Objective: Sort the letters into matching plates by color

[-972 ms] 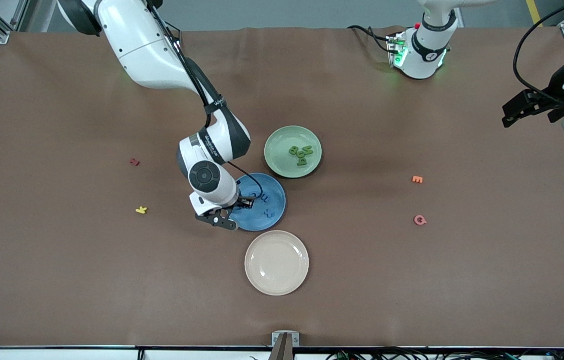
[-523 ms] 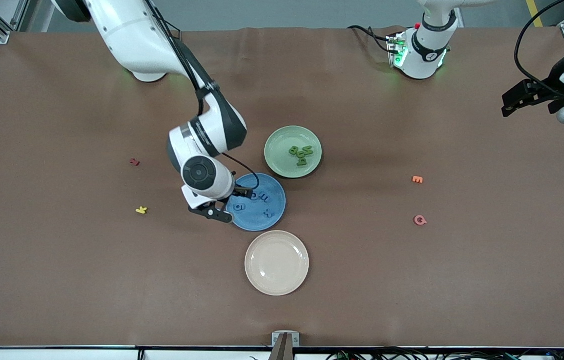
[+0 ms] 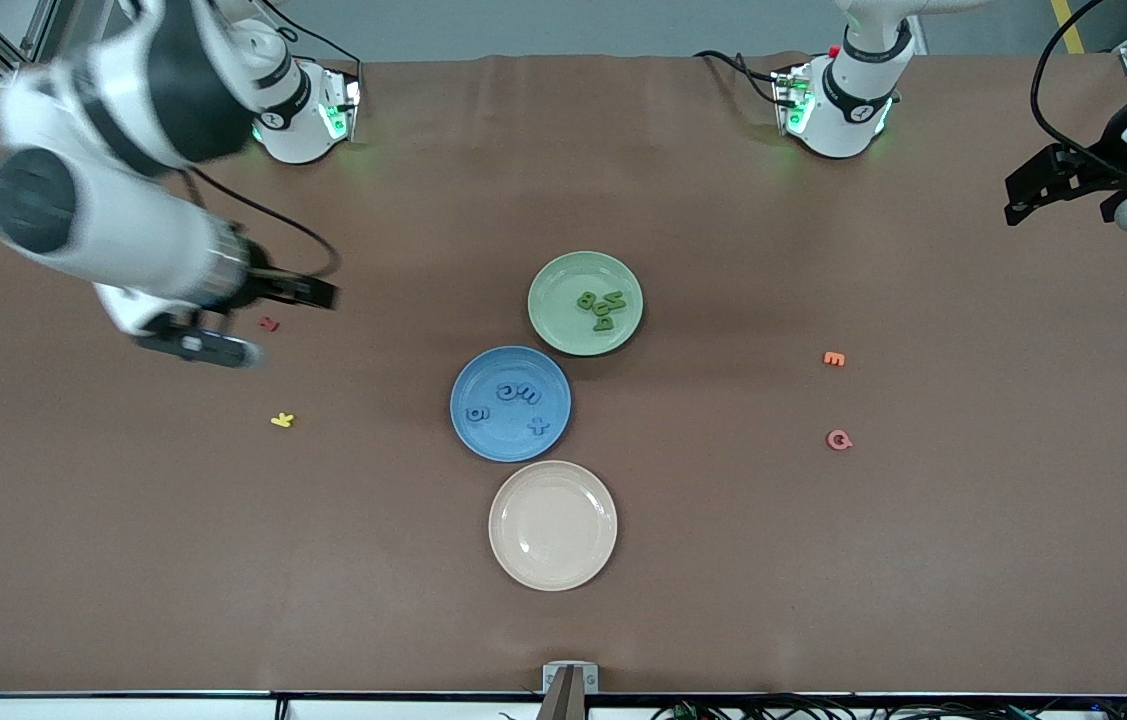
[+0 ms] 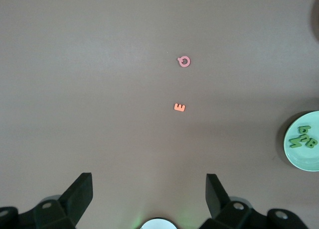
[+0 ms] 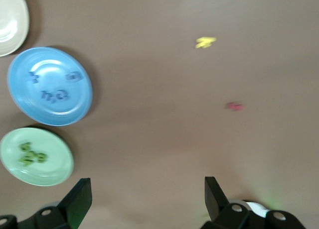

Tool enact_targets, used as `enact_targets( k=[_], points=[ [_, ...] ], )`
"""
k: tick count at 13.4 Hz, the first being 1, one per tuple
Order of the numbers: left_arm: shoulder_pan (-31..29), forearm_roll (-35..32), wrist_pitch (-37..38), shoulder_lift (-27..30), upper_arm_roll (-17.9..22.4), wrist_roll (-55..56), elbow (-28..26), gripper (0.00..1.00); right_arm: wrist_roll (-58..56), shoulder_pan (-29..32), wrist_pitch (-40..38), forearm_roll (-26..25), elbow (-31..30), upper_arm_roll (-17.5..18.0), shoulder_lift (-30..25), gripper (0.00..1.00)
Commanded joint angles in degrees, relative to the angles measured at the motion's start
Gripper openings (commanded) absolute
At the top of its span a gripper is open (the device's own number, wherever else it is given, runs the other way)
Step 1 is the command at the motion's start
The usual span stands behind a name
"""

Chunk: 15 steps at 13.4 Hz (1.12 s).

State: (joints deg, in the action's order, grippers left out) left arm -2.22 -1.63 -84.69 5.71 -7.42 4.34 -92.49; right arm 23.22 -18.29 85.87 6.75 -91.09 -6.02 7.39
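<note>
The blue plate [image 3: 503, 442] holds several blue letters [image 3: 519, 394]. The pale green plate [image 3: 556, 300], farther from the front camera, holds several green letters [image 3: 603, 306]. My right gripper [image 3: 291, 324] is open and empty, raised over the table toward the right arm's end, apart from both plates. Its wrist view shows the blue plate [image 5: 50, 115] with its letters [image 5: 55, 95] and the green plate [image 5: 52, 173] off to one side of the open gripper [image 5: 148, 181]. My left gripper [image 3: 1015, 208] waits open and empty over the left arm's end of the table; its own view [image 4: 149, 179] shows the green plate [image 4: 299, 157].
A beige plate [image 3: 553, 545] lies nearer the front camera than the blue one. A yellow letter [image 3: 282, 420] and a red letter [image 3: 269, 323] lie toward the right arm's end. An orange E [image 3: 833, 358] and a pink letter [image 3: 838, 439] lie toward the left arm's end.
My right gripper has risen off the blue plate's edge and swung toward the right arm's end of the table, leaving the blue letters in the plate. The left arm has barely moved.
</note>
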Motion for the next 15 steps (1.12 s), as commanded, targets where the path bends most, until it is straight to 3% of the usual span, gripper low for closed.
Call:
enact_targets(
  k=[1, 6, 9, 15],
  points=[
    [0.37, 0.58, 1.2, -0.96, 0.04, -1.09, 1.52, 1.0, -8.94, 6.49, -0.44, -2.79, -3.04, 1.19, -5.18, 1.0],
    [0.46, 0.58, 1.11, -1.66, -0.05, -1.09, 2.05, 1.0, -25.75, 14.33, -0.35, -5.51, 1.69, 1.19, -5.46, 1.0],
    [0.37, 0.76, 1.2, -1.66, -0.05, -1.09, 2.14, 1.0, -26.03, 14.6, -0.53, -5.61, 5.91, 1.19, -5.11, 1.0],
    [0.19, 0.4, 2.07, -1.4, -0.05, -0.83, 2.14, 1.0, -25.94, 14.69, -0.44, -5.43, 6.45, 1.28, -4.84, 1.0]
  ],
)
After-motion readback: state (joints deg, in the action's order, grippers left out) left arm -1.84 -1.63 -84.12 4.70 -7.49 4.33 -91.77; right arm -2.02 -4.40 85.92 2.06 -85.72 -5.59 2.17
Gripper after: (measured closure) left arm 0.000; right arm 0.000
